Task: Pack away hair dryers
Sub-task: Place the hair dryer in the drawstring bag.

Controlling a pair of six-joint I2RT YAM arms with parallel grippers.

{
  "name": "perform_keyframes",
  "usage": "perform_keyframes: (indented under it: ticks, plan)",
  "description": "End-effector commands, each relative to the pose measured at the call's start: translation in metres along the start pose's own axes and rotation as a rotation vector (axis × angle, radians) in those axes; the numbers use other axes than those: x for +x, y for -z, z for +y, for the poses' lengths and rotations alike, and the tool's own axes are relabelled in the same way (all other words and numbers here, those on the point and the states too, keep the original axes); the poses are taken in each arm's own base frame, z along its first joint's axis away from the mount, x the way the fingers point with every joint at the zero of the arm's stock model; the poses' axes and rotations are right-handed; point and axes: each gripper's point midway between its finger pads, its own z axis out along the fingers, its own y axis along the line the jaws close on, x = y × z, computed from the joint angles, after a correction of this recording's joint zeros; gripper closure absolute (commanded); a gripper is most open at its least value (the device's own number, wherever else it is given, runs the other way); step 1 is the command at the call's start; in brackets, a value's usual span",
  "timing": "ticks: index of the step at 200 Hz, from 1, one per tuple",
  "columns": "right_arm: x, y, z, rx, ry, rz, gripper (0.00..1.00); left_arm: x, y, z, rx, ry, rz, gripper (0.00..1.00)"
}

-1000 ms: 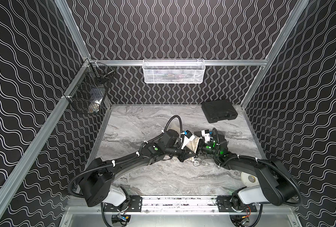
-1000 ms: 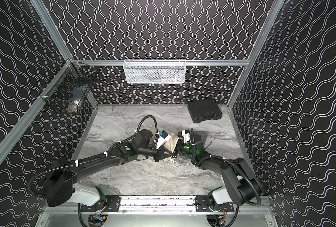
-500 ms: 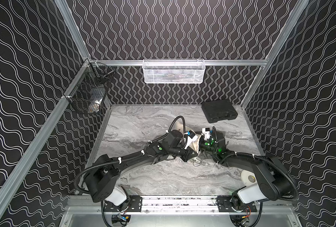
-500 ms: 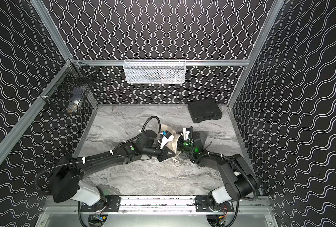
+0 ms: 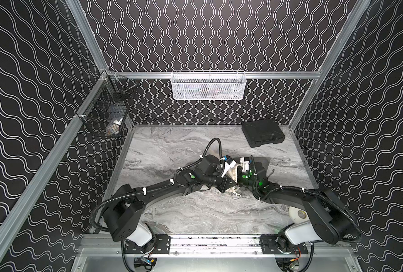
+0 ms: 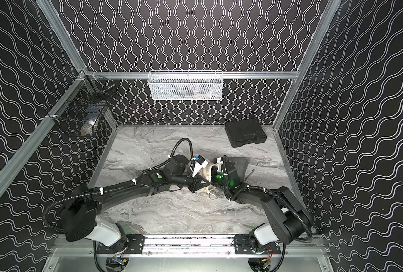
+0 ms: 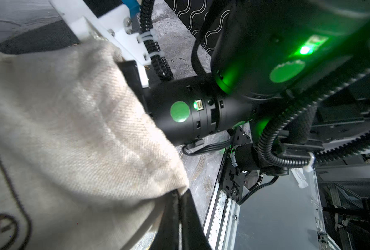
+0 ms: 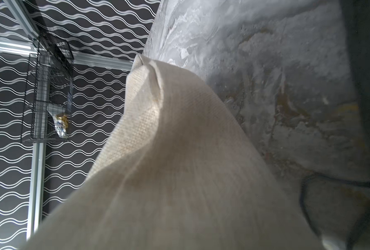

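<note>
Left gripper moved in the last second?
Yes, slightly. In both top views the left gripper, shut on the beige pouch, has shifted sideways, toward the side where the black hard case lies.

Left arm [image 5: 158,190] low, jaws pinched.

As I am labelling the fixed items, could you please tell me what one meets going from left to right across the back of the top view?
First the black wire basket, then the white mesh basket, then the black case.
</note>
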Motion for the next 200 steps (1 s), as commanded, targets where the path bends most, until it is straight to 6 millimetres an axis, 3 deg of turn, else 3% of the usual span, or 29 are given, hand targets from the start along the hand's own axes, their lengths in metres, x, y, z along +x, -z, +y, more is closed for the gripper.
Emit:
perform_keyframes:
  ticks: [1,68,85,149,170,200]
  plan:
    - [-0.004,0.0,0.007,-0.017,0.022,-0.027,0.89,-0.009,0.009,0.009,-0.032,0.013,-0.04,1.0]
    - [0.003,-0.007,-0.001,0.038,0.0,0.004,0.59,-0.011,0.017,0.025,-0.051,0.042,-0.05,1.0]
    - [0.005,-0.008,-0.003,0.06,-0.002,0.016,0.47,-0.01,0.019,0.027,-0.052,0.047,-0.053,1.0]
    - [0.008,0.001,-0.009,0.134,0.002,0.034,0.35,-0.01,0.032,0.041,-0.078,0.063,-0.063,1.0]
    - [0.011,0.004,-0.013,0.171,-0.001,0.052,0.2,-0.01,0.037,0.046,-0.092,0.066,-0.063,1.0]
    - [0.015,0.013,-0.01,0.196,0.006,0.078,0.16,-0.01,0.044,0.057,-0.123,0.065,-0.057,1.0]
